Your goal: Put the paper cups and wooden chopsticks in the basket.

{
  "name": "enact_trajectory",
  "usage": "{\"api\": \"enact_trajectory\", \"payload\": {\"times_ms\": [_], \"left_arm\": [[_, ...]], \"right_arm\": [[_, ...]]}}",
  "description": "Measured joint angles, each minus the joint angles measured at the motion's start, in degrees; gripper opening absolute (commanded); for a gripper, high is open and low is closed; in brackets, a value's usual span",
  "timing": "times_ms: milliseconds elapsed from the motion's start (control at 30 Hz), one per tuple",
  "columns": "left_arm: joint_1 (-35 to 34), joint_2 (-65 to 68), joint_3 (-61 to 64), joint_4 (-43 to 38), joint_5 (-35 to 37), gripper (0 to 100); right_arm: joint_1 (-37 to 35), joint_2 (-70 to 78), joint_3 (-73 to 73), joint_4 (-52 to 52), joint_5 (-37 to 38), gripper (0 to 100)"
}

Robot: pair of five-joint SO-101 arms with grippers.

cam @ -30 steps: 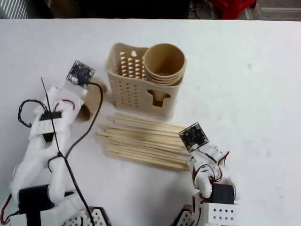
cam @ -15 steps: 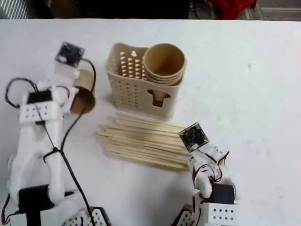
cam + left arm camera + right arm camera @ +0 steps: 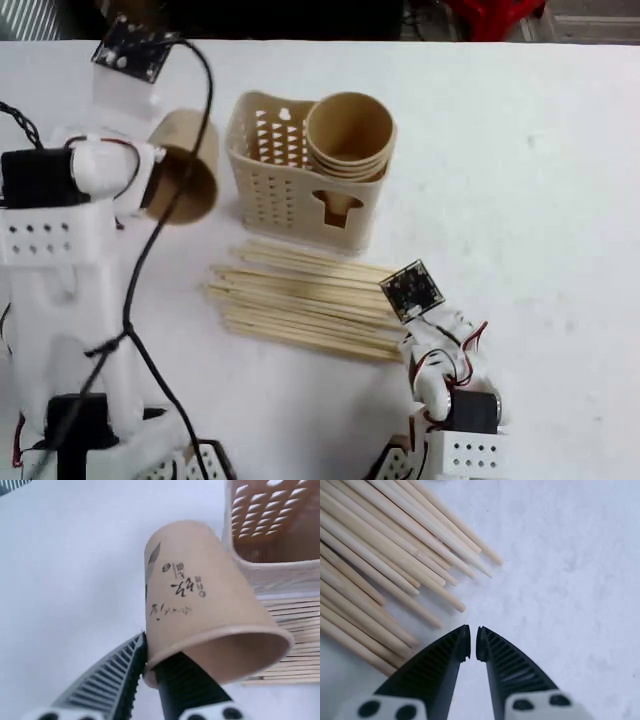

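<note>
lifted since a second ago, the left arm has carried its paper cup (image 3: 185, 182) up off the table (image 3: 520, 200) toward the basket (image 3: 265, 200). from above, the cup hangs on its side at nine o'clock of the basket, just beside it. nested cups (image 3: 350, 130) fill the basket's three o'clock half. wooden chopsticks (image 3: 300, 300) lie bundled at its six o'clock. left wrist: the left gripper (image 3: 150, 667) is clamped on the cup's rim, one finger inside, probably for tipping it in. right wrist: the right gripper (image 3: 470, 642) rests with fingers together, holding nothing, just beside the chopstick tips.
</note>
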Motion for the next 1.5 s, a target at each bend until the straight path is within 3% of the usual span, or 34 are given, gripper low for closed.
{"api": "enact_trajectory", "payload": {"times_ms": [133,433,767,1033,1500], "left_arm": [[5.01,-0.09,-9.93,3.34,2.55,2],[17.05,-0.09,-18.81,3.34,7.82,2],[23.65,-0.09,-28.84,3.34,9.41,2],[30.59,0.97,-23.74,-2.81,9.41,2],[30.68,5.71,-18.11,-4.4,9.41,5]], "right_arm": [[0.0,0.0,0.0,0.0,0.0,4.2],[0.0,0.0,0.0,0.0,0.0,4.2],[0.0,0.0,0.0,0.0,0.0,4.2],[0.0,0.0,0.0,0.0,0.0,4.2],[0.0,0.0,0.0,0.0,0.0,4.2]]}}
